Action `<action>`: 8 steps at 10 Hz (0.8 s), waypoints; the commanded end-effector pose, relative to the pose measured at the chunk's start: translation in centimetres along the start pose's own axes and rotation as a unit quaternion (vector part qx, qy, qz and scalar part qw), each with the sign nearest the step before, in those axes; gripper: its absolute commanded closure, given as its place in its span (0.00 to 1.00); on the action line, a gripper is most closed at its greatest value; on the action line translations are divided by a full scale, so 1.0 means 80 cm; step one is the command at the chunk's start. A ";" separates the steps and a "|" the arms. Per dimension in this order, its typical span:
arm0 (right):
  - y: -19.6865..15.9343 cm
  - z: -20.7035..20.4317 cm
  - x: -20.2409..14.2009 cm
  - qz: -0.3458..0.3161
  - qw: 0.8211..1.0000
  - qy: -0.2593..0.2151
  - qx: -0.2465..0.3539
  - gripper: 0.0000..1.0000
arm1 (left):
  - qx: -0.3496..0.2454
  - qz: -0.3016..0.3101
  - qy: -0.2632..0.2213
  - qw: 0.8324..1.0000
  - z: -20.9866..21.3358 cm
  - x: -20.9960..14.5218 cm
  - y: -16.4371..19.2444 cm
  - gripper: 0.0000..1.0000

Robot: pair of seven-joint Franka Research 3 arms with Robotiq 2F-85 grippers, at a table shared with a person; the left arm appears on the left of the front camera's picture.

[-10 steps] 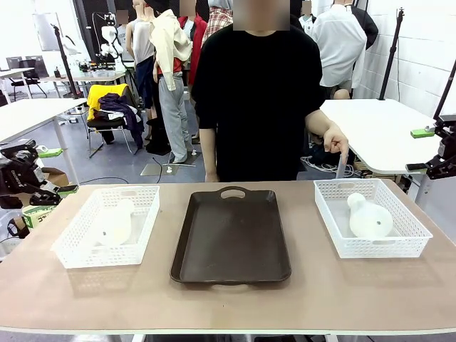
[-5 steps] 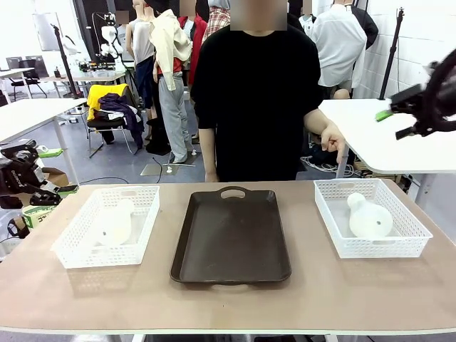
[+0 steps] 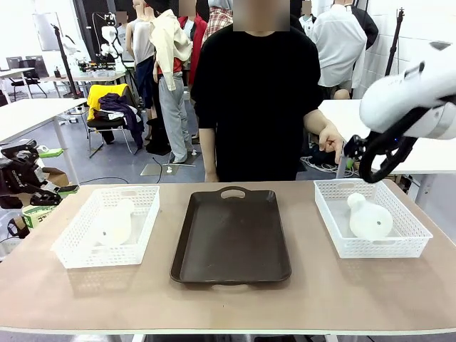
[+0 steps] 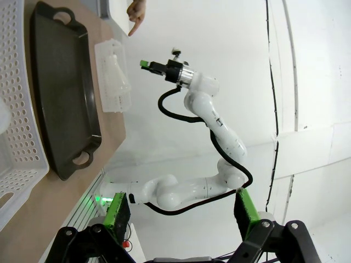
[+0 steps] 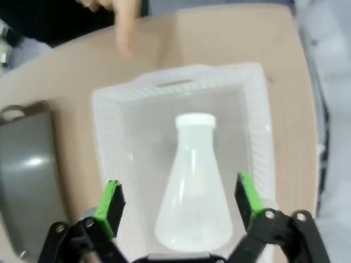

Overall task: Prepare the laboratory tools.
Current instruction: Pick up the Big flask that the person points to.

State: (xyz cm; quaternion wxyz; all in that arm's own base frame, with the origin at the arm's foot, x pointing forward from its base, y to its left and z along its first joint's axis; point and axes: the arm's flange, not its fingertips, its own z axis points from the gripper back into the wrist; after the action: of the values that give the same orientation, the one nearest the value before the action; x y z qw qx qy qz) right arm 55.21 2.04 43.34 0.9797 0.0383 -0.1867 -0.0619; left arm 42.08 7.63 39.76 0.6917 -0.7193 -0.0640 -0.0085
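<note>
Directly beneath right hand (image 5: 179,201): flask (image 5: 193,181)

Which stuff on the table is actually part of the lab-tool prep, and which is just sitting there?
Job:
- right flask, lying on its side
- left flask

Just there:
- right basket, holding the right flask
- left basket, holding the left flask
- brown tray between them, bare; possibly where the flasks go
</note>
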 end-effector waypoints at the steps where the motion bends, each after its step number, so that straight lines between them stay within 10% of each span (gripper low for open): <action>1: 0.022 -0.008 0.027 -0.005 0.998 0.062 -0.010 0.00 | 0.004 -0.003 -0.003 1.000 0.001 0.000 -0.002 0.00; 8: 0.007 -0.040 0.013 0.044 0.994 0.094 -0.043 0.00 | 0.004 -0.003 -0.003 1.000 0.001 0.000 -0.002 0.00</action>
State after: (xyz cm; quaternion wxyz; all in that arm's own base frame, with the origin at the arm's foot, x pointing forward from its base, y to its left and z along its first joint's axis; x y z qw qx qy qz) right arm 57.26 2.62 41.72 0.9926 0.0196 -0.1073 -0.0541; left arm 42.09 7.64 39.76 0.6917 -0.7193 -0.0641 -0.0085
